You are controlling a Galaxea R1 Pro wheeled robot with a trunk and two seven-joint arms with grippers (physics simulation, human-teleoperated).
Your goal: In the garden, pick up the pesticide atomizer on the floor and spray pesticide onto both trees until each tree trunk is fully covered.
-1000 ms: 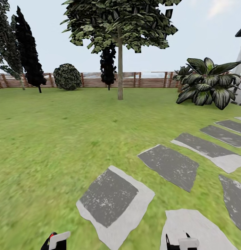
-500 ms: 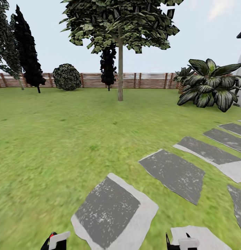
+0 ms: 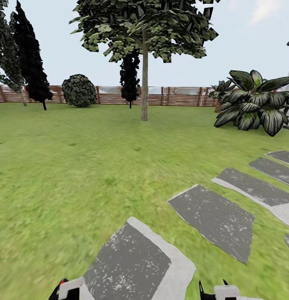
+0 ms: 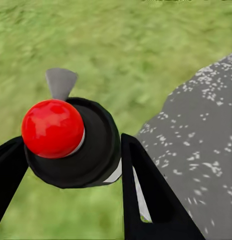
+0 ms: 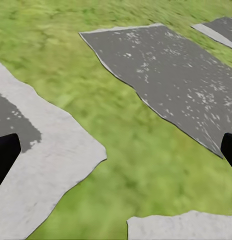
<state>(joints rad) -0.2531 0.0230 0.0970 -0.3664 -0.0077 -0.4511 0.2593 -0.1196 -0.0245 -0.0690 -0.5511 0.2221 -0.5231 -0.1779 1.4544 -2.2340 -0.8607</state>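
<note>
Stepping stones (image 3: 138, 262) have slid nearer and lower as the robot rolls across the lawn, left gripper (image 4: 70, 165) clamped around the pesticide atomizer (image 4: 70, 142), right gripper (image 5: 116, 150) spread empty; best keep heading straight for the tree trunk (image 3: 144, 83) ahead.

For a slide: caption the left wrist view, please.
Left gripper holds the atomizer, red-knobbed black top up, above grass beside a paving slab.
</note>
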